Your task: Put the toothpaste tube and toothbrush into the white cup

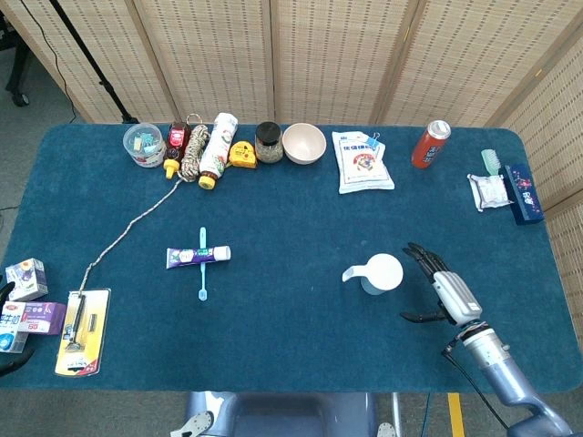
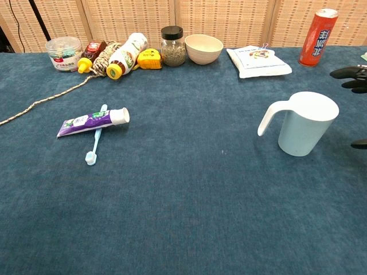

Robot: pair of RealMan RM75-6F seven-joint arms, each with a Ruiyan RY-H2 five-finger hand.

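One toothpaste tube (image 1: 197,257), one toothbrush (image 1: 202,263) and one white cup (image 1: 382,273) sit on the blue table (image 1: 291,355). My right hand (image 1: 444,289) hovers just right of the cup, fingers spread wide, holding nothing. The tube lies left-right, cap toward the cup, across the near-far toothbrush. My left hand is barely visible; I cannot tell its fingers' state.

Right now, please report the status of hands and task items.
Right hand open beside white cup, not touching. Left hand not clearly seen. Toothpaste tube lies across toothbrush, untouched. Path to cup clear.
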